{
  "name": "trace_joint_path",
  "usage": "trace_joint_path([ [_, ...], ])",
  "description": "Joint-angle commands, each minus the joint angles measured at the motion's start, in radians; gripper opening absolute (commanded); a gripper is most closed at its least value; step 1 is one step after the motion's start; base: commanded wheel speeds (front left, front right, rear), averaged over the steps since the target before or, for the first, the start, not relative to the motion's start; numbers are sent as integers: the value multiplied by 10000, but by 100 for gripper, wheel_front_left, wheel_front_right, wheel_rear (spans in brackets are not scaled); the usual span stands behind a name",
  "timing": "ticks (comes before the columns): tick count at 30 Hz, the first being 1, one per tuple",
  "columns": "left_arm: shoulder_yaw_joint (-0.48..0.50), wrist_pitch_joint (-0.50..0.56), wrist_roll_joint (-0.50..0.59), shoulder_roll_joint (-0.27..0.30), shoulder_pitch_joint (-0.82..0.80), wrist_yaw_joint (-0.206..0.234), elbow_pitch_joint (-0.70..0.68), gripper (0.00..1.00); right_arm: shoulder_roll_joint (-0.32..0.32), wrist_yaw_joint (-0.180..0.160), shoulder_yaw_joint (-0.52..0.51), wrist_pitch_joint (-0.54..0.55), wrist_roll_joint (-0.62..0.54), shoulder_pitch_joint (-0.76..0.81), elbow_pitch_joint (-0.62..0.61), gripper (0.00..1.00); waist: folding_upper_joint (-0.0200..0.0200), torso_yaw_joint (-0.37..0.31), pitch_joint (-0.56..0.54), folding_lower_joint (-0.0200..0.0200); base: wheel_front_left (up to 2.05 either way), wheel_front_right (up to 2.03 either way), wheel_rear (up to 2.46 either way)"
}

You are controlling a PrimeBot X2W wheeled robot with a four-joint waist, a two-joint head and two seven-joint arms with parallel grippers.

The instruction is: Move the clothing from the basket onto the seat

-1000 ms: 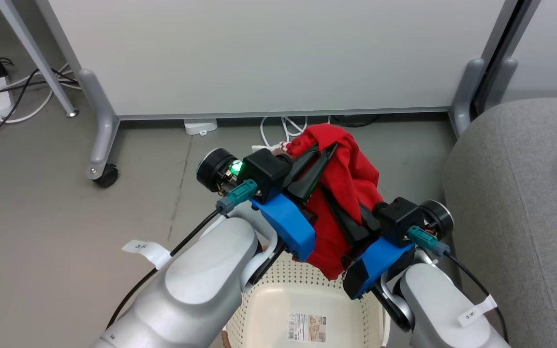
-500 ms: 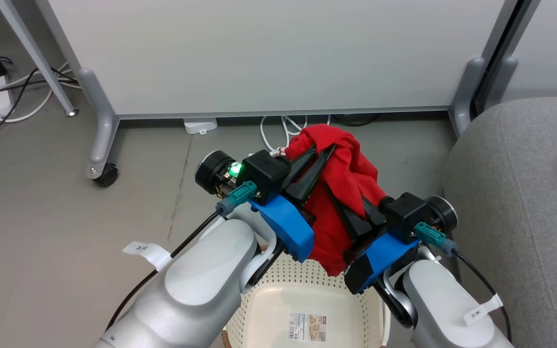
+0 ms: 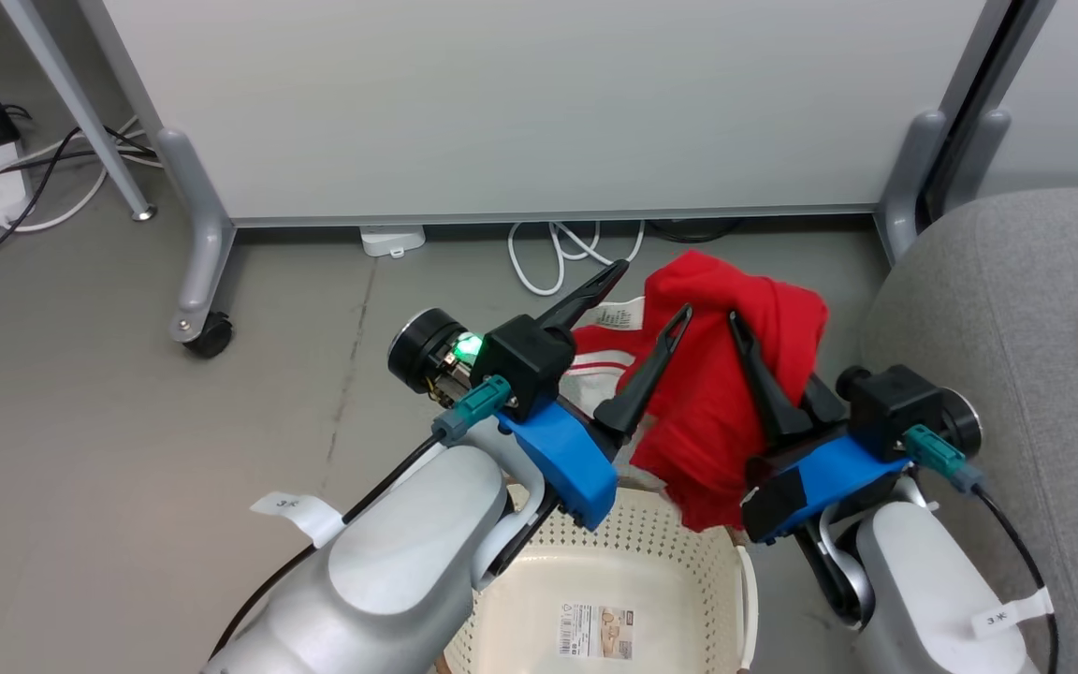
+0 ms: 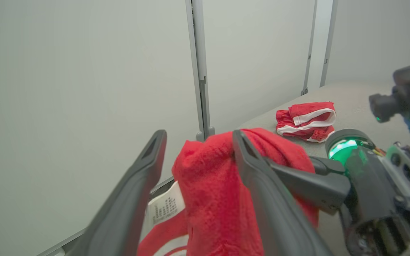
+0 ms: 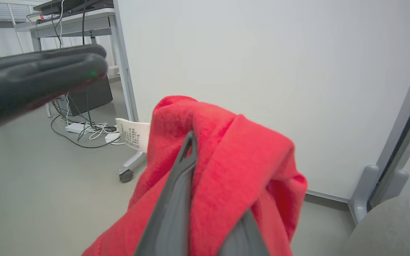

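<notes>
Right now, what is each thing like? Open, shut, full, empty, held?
left gripper: open, cloth sitting loose in the gap.
right gripper: shut on the held red garment.
held red garment: hanging bunched above the basket.
basket: upright, empty where visible.
other red garment: lying crumpled on the seat.
seat: carrying that one garment.

Bright, even indoor light with soft shadows

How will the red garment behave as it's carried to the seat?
Likely floppy: the red garment drapes in folds over the right gripper, its lower edge hanging above the basket. It could snag: cloth lies between the open left gripper's fingers.
</notes>
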Motion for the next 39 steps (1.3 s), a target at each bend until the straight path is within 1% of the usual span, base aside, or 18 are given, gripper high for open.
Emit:
trace_joint_path([
  [1,4,-25,56,55,130,54,-46,100,-38,5,-186,-9,-108,153,-149,0,0,-90,41,0,0,0,0],
  [8,-2,-25,324,160,359,160,-333,100,-233,5,-994,-10,-378,493,-752,0,0,-693,234,0,0,0,0],
  [15,114,-25,676,303,583,247,-832,100,-272,5,-1379,-9,-517,641,-1315,0,0,-1566,504,0,0,0,0],
  [26,234,-25,1167,273,815,168,-1358,100,-267,5,-2071,-10,-597,1107,-2174,0,0,-2649,864,0,0,0,0],
  [33,245,-25,1334,240,972,88,-1416,100,-217,5,-2558,-9,-590,1500,-2549,0,0,-3136,967,0,0,0,0],
  [39,181,-25,1457,202,1084,43,-1461,100,-166,5,-2901,-9,-552,1854,-2744,0,0,-3383,1022,0,0,0,0],
])
